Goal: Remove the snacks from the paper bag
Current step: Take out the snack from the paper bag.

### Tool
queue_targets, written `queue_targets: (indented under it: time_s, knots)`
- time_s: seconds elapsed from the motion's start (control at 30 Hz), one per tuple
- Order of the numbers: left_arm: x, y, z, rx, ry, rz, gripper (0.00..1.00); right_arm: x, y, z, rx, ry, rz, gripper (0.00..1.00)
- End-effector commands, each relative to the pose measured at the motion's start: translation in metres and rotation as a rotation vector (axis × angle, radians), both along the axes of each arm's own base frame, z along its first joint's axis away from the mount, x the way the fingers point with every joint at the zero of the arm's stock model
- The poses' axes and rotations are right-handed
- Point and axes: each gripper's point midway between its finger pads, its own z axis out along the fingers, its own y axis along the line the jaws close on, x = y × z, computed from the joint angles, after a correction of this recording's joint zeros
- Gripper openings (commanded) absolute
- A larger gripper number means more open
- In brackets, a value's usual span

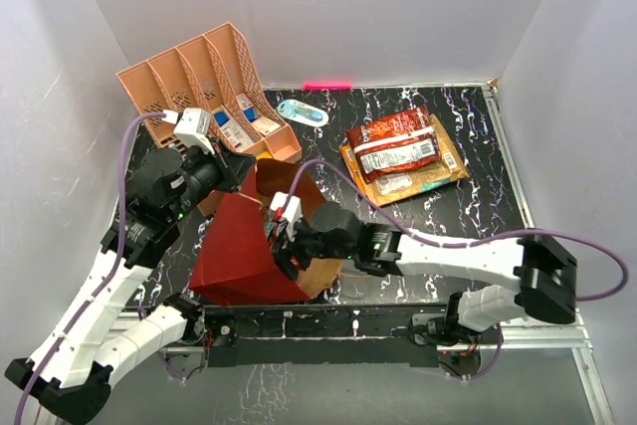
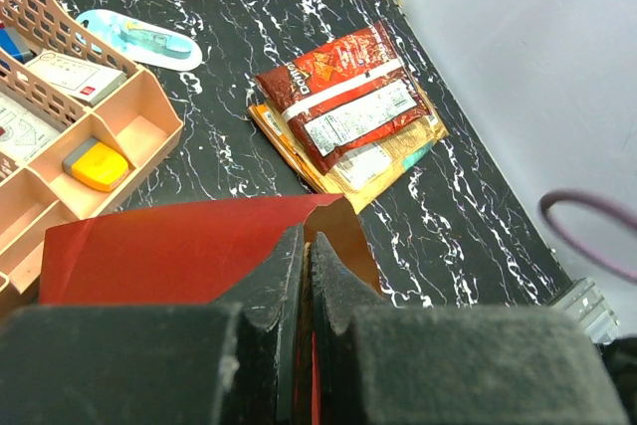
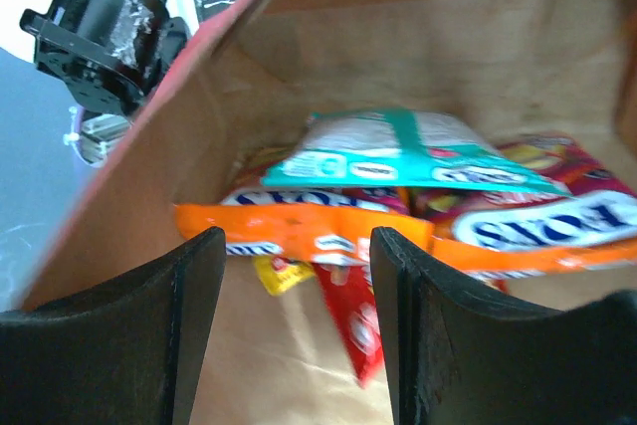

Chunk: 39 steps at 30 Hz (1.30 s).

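Note:
The dark-red paper bag [image 1: 239, 256] lies on its side near the front, mouth facing right. My left gripper [image 2: 305, 246] is shut on the bag's upper rim [image 2: 199, 246] and holds it up. My right gripper [image 3: 297, 246] is open inside the bag's brown interior [image 3: 398, 37]. Ahead of its fingers lies a pile of snacks: an orange packet [image 3: 318, 231], a teal-edged packet [image 3: 398, 151], a red packet [image 3: 358, 320] and a small yellow one [image 3: 279, 274]. A stack of taken-out snacks [image 1: 400, 154], red-brown on gold, lies on the table at the right, and shows in the left wrist view [image 2: 348, 106].
A peach slotted organizer [image 1: 204, 87] with small boxes stands at the back left. A light-blue oval object [image 1: 302, 112] lies beside it. White walls close in the black marbled table [image 1: 478, 196] on three sides. A purple cable [image 1: 438, 236] runs along my right arm.

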Motion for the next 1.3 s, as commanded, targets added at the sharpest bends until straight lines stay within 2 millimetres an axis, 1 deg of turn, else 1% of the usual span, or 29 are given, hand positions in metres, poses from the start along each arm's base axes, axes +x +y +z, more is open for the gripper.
queue_targets:
  time_s: [0.0,0.07,0.13,0.23,0.27,0.33,0.4,0.5,0.57,0.6,0.67,0.73,0.77,0.87,1.07,1.13,1.17,1.27]
  knots:
    - [0.006,-0.001,0.029,-0.032,-0.084,0.010,0.00,-0.004,0.052,0.039,0.187,0.006,-0.011,0.62]
    - [0.009,-0.003,0.027,-0.029,-0.076,0.008,0.00,-0.006,0.066,0.038,0.193,0.034,0.004,0.62]
    - [0.010,-0.005,0.026,-0.027,-0.067,-0.003,0.00,0.000,0.073,0.038,0.206,0.022,-0.016,0.62]
    - [0.006,0.002,0.022,-0.013,-0.052,0.020,0.00,0.020,0.069,0.033,0.152,-0.061,-0.085,0.63]
    - [0.004,0.007,0.020,-0.005,-0.051,0.041,0.00,0.023,0.065,0.031,0.123,-0.098,-0.084,0.64]
    - [-0.002,0.017,0.018,0.008,-0.054,0.072,0.00,0.022,0.060,0.032,0.096,-0.158,-0.050,0.65]
    - [-0.007,0.025,0.014,0.023,-0.049,0.096,0.00,0.022,0.052,0.033,0.067,-0.243,-0.014,0.67]
    - [-0.012,0.034,0.009,0.040,-0.035,0.127,0.00,0.035,0.030,0.031,-0.023,-0.413,0.036,0.70]
    - [-0.013,0.037,0.009,0.036,-0.037,0.135,0.00,0.042,0.014,0.027,-0.096,-0.542,0.152,0.70]
    - [-0.013,0.036,0.009,0.032,-0.037,0.136,0.00,0.048,0.004,0.030,-0.116,-0.634,0.197,0.69]
    - [-0.013,0.036,0.011,0.030,-0.039,0.135,0.00,0.051,-0.010,0.034,-0.135,-0.830,0.325,0.69]
    - [-0.012,0.036,0.012,0.035,-0.041,0.137,0.00,0.056,-0.017,0.039,-0.161,-0.970,0.403,0.70]
    - [-0.011,0.036,0.013,0.037,-0.042,0.139,0.00,0.058,-0.018,0.038,-0.180,-1.014,0.447,0.70]
    - [-0.010,0.036,0.016,0.036,-0.051,0.136,0.00,0.057,-0.012,0.032,-0.209,-1.104,0.563,0.69]
    - [-0.013,0.038,0.020,0.026,-0.064,0.138,0.00,0.072,0.016,0.032,-0.196,-1.166,0.618,0.66]
    - [-0.014,0.037,0.021,0.009,-0.063,0.140,0.00,0.076,0.025,0.027,-0.203,-1.174,0.634,0.64]
    - [-0.015,0.036,0.019,-0.001,-0.057,0.136,0.00,0.080,0.029,0.019,-0.219,-1.169,0.642,0.63]
    - [-0.017,0.031,0.015,-0.034,-0.048,0.115,0.00,0.087,0.039,0.008,-0.238,-1.171,0.665,0.60]
